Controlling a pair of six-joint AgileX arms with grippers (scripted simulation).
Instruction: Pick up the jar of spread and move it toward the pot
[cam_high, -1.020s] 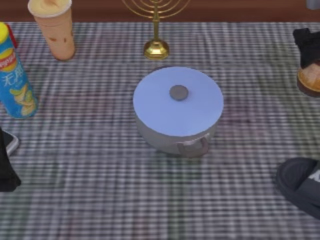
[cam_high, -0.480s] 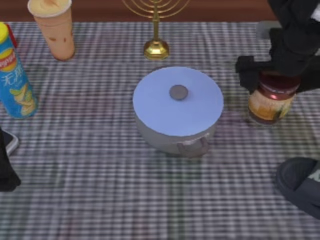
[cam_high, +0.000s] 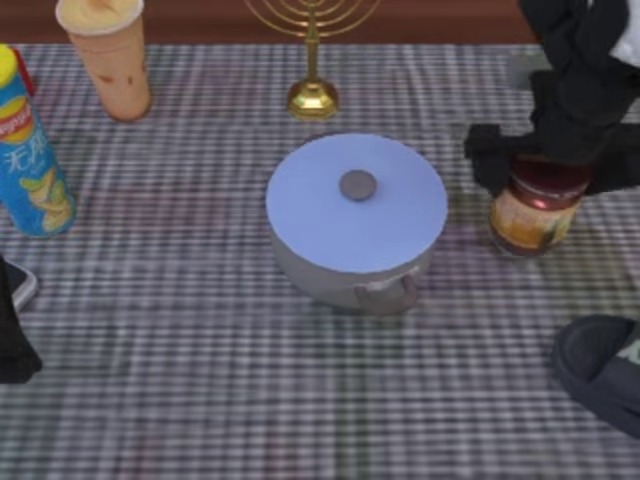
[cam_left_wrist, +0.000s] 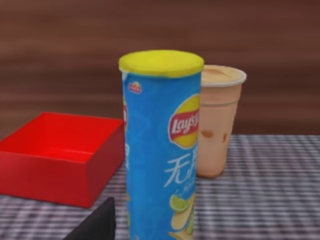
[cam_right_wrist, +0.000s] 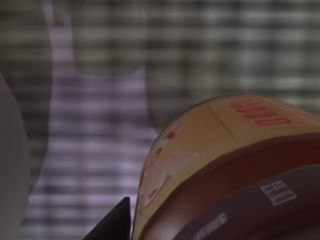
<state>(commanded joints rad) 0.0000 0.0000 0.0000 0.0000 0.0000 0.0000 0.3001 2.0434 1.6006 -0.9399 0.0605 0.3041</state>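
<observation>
The jar of spread (cam_high: 528, 212), dark reddish lid and yellow-tan label, stays upright just right of the pot (cam_high: 355, 215). A narrow strip of cloth separates them. My right gripper (cam_high: 548, 165) comes down from above and is shut on the jar's top. The right wrist view shows the jar (cam_right_wrist: 210, 160) close up, with one dark finger (cam_right_wrist: 112, 225) against its label and the pot's grey wall (cam_right_wrist: 10, 165) beside it. Whether the jar rests on the cloth I cannot tell. My left gripper (cam_high: 12, 330) is parked at the table's left edge, open.
A blue chips can (cam_high: 30, 150) and a tall orange cup (cam_high: 105, 55) stand at the left. A gold candle holder (cam_high: 313, 95) is behind the pot. A dark rounded object (cam_high: 600, 370) lies front right. A red box (cam_left_wrist: 60, 155) shows beyond the can.
My right gripper has carried the jar in from the far right edge leftward. Over the last half second it edged a little closer to the pot. The left arm has stayed put.
</observation>
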